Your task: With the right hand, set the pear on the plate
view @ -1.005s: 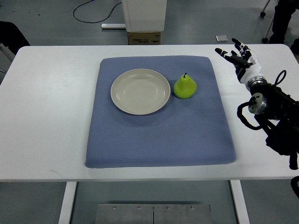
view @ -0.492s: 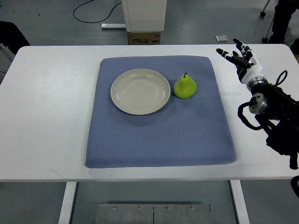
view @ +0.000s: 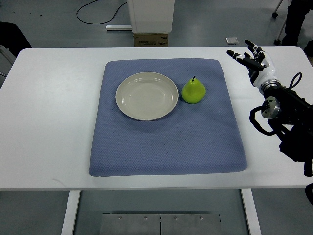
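The pear [view: 193,91], yellow-green with a short dark stem, stands upright a little right of frame centre, just beside the right rim of the plate [view: 146,96] and not on it. Whether the two touch cannot be told. The plate is round, cream-coloured and bare, lying left of the pear in the upper half of the frame.

Both rest on a blue textured mat [view: 166,117], roughly square with rounded corners, which covers the middle of a white table [view: 54,112]. The table spans nearly the full width of the frame. Beyond its far edge, at upper centre, a grey floor shows a white cabinet base [view: 150,14], a cardboard box [view: 150,39] against it and a dark cable [view: 98,10] looping at upper left. A small flat object [view: 232,40] lies on the floor at upper right.

The right hand [view: 253,59] sits at the upper right of the frame, over the bare table, well apart from the pear. Its dark fingers are spread and extended, pointing toward the upper left, and it grasps nothing. The black forearm [view: 286,122] runs down toward the right edge.
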Tool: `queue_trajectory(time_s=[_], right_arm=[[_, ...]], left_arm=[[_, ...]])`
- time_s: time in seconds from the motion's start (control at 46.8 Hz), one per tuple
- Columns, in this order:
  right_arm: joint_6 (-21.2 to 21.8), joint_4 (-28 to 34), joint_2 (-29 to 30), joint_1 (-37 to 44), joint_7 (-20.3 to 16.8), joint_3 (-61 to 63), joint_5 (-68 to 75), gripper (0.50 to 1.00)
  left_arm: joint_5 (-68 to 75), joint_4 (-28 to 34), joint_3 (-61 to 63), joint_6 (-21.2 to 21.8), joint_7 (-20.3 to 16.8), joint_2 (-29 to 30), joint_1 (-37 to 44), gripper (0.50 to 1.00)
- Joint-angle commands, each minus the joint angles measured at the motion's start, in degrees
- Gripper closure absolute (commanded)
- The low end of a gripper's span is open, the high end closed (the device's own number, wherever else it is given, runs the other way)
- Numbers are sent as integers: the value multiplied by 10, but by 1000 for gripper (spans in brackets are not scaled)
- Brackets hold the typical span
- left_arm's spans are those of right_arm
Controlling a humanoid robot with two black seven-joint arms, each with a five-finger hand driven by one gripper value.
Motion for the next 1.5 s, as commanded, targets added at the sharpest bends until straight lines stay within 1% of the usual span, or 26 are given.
queue_trajectory(time_s=[0.0,0.299,0.599,0.856,0.963,1.005,1.134,1.476], right_arm=[[0,-6,0,4,0,0,-1,500],[1,-11,1,4,4,-1,-1,500],[7,-7,7,3,47,-11,-3,500],[11,-7,31,7,48,-32,-8,500],[18,-7,35,11,51,-68,-10,500],[18,-7,36,14,58,-82,-10,500],[18,-8,42,16,98,-127,-10,500],[18,-9,44,17,159,-230,-11,502]], left_arm=[[0,0,0,0,0,0,0,500],[0,0,0,0,0,0,1,500],[0,0,0,0,0,0,1,500],[0,0,0,0,0,0,1,500],[0,0,0,0,0,0,1,500],[0,0,0,0,0,0,0,500],[0,0,0,0,0,0,0,500],[0,0,0,0,0,0,0,500]])
